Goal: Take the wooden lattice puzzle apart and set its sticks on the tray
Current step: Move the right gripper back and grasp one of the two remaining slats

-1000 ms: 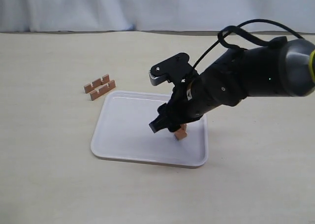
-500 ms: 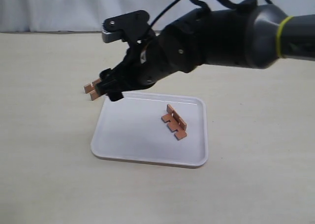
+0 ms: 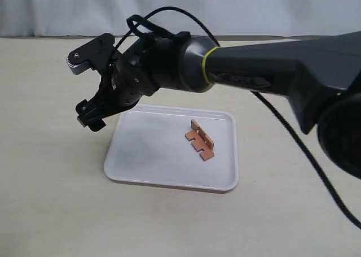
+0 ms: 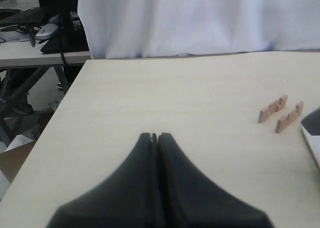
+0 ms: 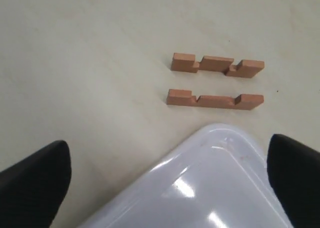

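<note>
Right pincer (image 3: 89,118) spread wide and empty, hovering off the 10 o'clock corner of the tray (image 3: 141,161) in the exterior view. Wrist view shows its fingers (image 5: 37,183) far apart above two loose sticks (image 5: 215,98), which lie parallel and not touching on the table (image 5: 75,62), just beside the tray corner. Two tray sticks (image 3: 200,139) sit touching each other toward 3 o'clock of the tray's middle, one up on edge. Left pincer (image 4: 155,138) pressed together, gripping nothing, high over the table.

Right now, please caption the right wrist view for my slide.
Open pincer frames two sticks lying beside the tray corner.
</note>
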